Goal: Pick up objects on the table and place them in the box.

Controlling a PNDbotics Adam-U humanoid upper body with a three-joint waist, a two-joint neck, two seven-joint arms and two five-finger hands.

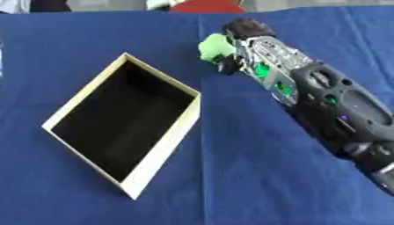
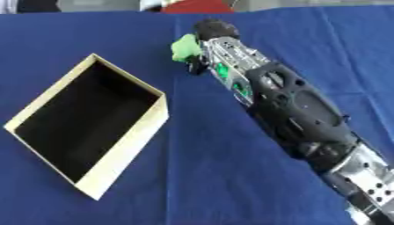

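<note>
My right arm reaches in from the lower right across the blue cloth. At its far end my right hand (image 1: pixel 245 40) is curled round a light green object (image 1: pixel 215 47), with a dark fingertip below it. The green thing shows only at the hand's left side, just past the box's far right corner; its shape is unclear. The open box (image 1: pixel 165 147), cream-walled with a dark inside, lies askew at the left of the table, and nothing shows inside it. My left hand appears in neither view.
A blue cloth (image 1: pixel 254 184) covers the whole table, with a crease running down its middle. At the far edge there is something red (image 1: pixel 206 5) and a bit of white beyond the table.
</note>
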